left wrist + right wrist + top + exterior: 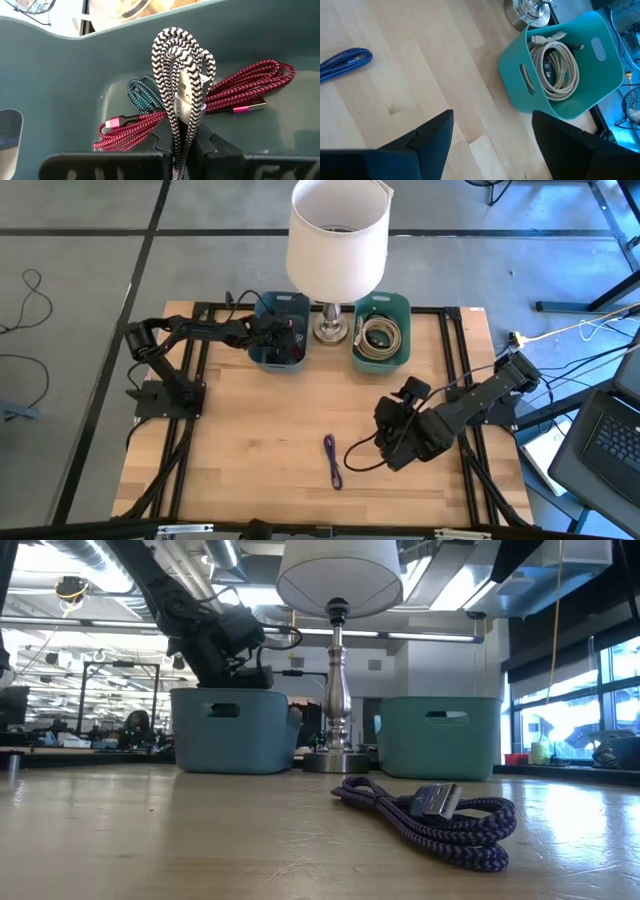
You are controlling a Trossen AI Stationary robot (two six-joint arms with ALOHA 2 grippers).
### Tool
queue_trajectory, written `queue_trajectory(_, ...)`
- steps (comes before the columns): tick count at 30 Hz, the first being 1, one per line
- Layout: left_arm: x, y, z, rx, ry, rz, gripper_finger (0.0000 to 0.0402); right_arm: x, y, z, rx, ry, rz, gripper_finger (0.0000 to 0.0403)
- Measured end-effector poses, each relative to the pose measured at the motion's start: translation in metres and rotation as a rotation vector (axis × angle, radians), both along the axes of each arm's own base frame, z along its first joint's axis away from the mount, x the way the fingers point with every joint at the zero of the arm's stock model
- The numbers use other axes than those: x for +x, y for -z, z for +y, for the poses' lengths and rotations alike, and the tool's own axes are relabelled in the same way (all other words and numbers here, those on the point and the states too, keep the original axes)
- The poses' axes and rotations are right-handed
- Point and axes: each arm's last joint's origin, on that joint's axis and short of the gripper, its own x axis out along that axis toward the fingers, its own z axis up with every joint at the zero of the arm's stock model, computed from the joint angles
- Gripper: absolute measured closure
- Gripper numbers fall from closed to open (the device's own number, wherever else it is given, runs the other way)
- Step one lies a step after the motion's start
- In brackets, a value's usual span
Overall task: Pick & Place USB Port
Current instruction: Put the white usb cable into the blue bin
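Left end effector: clamped on a black-and-white braided cable, folded in loops with its metal USB plug at the middle, held inside the blue bin at the far left of the surface; same end effector seen from above over that bin, and in the low view as a dark arm reaching down behind the bin's rim. Beneath the held cable, on the bin floor: red braided cables with pink-tipped plugs, plus a teal braided cable. Right end effector: fingers spread wide, holding nothing, hovering above bare wood at the near right of the surface; from above, placed just right of the cable lying in the open. Purple-blue braided cable: loosely coiled on the surface near its front centre, silver plug on top in the low view, well apart from both bins. Green bin: far side, right of centre, containing a coiled beige cable. Table lamp: white shade, metal base standing between the two bins
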Motion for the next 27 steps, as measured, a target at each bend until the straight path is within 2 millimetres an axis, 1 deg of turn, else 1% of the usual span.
queue_trajectory(11,0.000,0.000,-0.002,0.047,-0.007,0.043,0.0382,0.000,0.000,0.000,0.000,0.000,0.000,0.0128)
queue_trajectory(18,0.006,-0.001,-0.009,0.105,0.033,0.069,0.0340,0.000,0.000,0.000,0.002,0.000,-0.003,0.0128)
queue_trajectory(23,0.010,-0.003,-0.012,0.160,0.024,0.070,0.0314,0.000,0.000,0.000,0.008,0.000,-0.002,0.0128)
queue_trajectory(27,0.009,-0.003,-0.012,0.176,0.009,0.083,0.0297,0.000,0.001,0.001,0.024,0.002,0.007,0.0128)
